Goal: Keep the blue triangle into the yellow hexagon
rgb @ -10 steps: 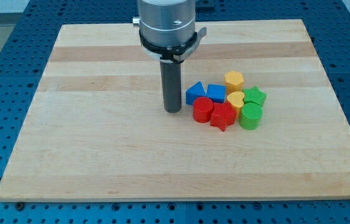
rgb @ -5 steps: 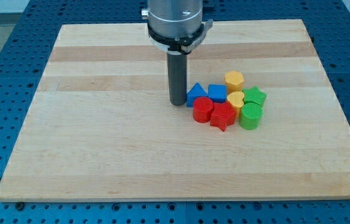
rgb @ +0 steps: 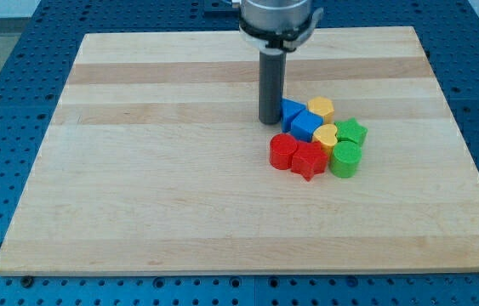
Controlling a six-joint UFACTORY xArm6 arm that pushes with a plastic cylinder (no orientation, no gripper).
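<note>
You see the dark rod standing upright over the wooden counter [rgb: 137,170], and my tip [rgb: 270,121] rests on the board just at the view's left of the blue triangle [rgb: 289,110], touching it or very nearly so. There is no claw on this arm, so nothing is released or clenched; the rod simply ends in that tip.

The blue triangle sits at the view's upper left of the cluster. Its right side lies close against the yellow hexagon [rgb: 321,109], which stands at the view's top of the group; whether the two actually touch you cannot tell from this angle. Just below the triangle, toward the view's bottom right, lies a second blue block [rgb: 306,126], squarish in outline, pressed in between the triangle and the yellow heart [rgb: 324,136].

To the view's right of the heart you find the green star [rgb: 351,131], and below that the green cylinder [rgb: 344,159]. At the view's bottom left of the cluster stands the red cylinder [rgb: 283,151], and beside it on its right a red star-like block [rgb: 309,159]. All eight blocks are packed tightly together on the right half of the counter, and the tip stands at the cluster's upper-left edge.
</note>
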